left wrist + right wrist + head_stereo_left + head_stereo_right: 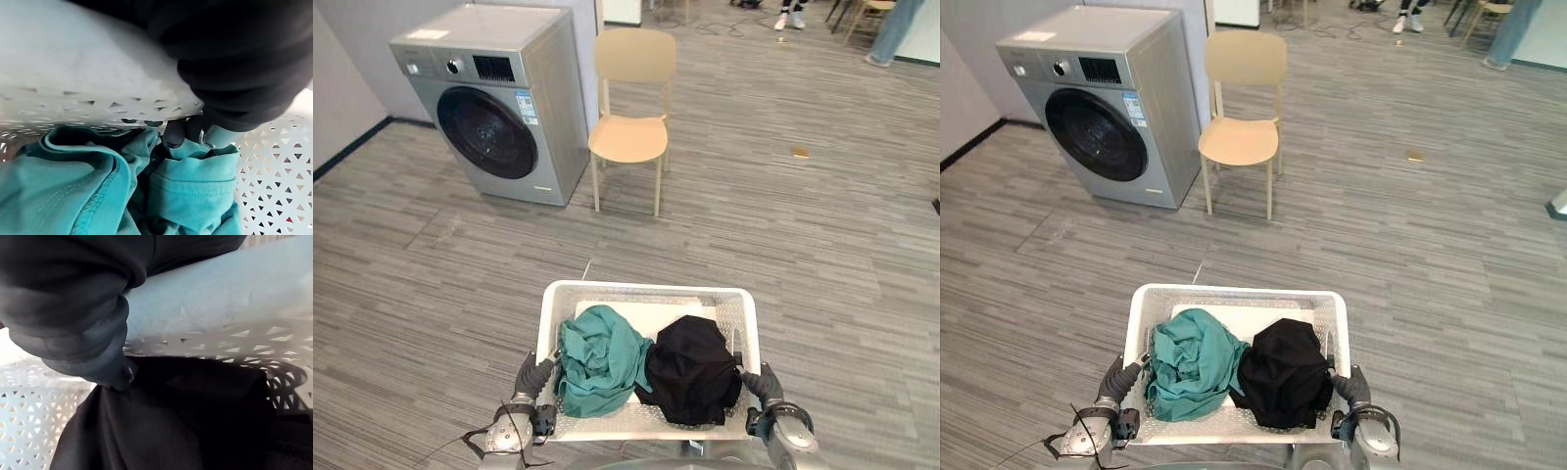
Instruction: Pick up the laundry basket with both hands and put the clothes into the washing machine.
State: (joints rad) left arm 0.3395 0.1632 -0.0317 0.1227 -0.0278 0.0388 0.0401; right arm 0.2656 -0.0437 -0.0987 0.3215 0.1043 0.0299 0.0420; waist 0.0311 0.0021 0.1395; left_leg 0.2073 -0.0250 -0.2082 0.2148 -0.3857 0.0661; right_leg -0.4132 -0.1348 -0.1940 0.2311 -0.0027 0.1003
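Two garments (600, 357); one basket (646, 289), washer (489, 98), chair (628, 137)

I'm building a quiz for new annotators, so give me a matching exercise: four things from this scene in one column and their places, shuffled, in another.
Things:
1. washing machine
2. chair
3. teal garment
4. black garment

Places:
A. right half of the laundry basket
B. on the floor just right of the machine
C. far left of the room, door shut
D. left half of the basket

Pairs: 1-C, 2-B, 3-D, 4-A.
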